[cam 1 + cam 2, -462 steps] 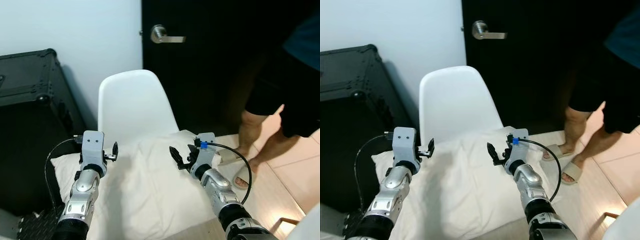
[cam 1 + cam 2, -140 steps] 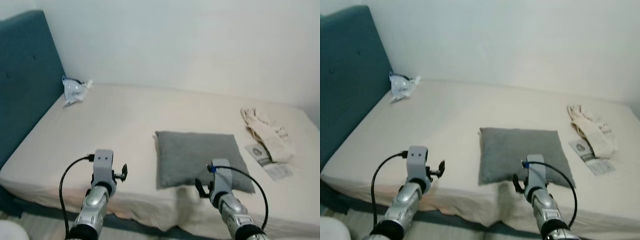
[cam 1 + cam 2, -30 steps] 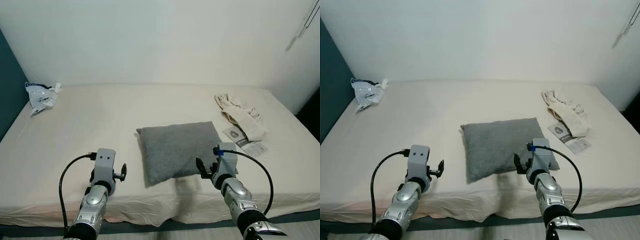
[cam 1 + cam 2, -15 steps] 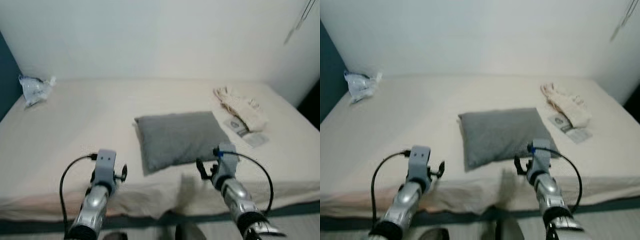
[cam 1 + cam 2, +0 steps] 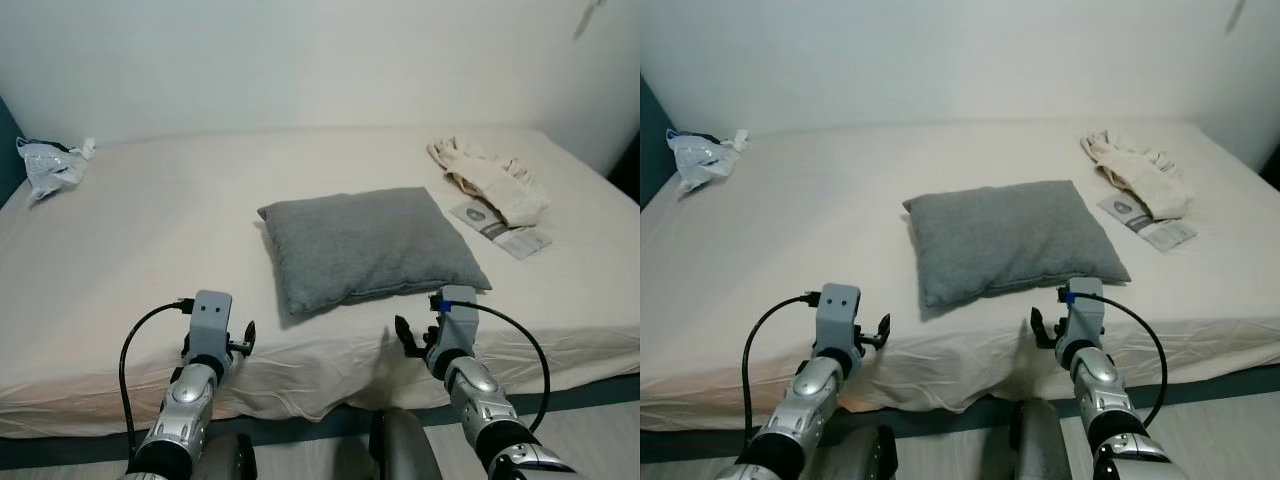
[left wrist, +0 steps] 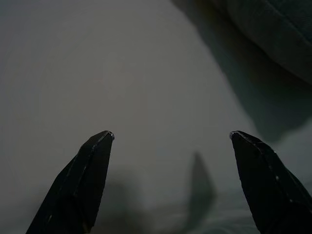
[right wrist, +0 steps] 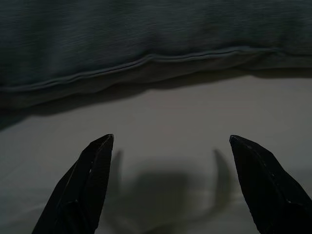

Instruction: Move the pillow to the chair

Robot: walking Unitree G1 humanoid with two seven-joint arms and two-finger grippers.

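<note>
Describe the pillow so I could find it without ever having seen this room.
Start at the wide cream bed against the white wall. Near the middle of its front half lies the pillow, flat, slightly askew. It is the lone dark grey item; the pale cloth and paper lie to its right.

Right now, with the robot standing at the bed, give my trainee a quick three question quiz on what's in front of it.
1. True or false: the grey pillow lies flat on the bed, held by neither gripper.
2. What lies beside the leaflet at the bed's far right? A) a bunched cream cloth B) a shoe C) a laptop
3. Fill in: the left gripper and right gripper both have their fingers ____.

Key: 1 true; 2 A, the cream cloth; 3 open.
</note>
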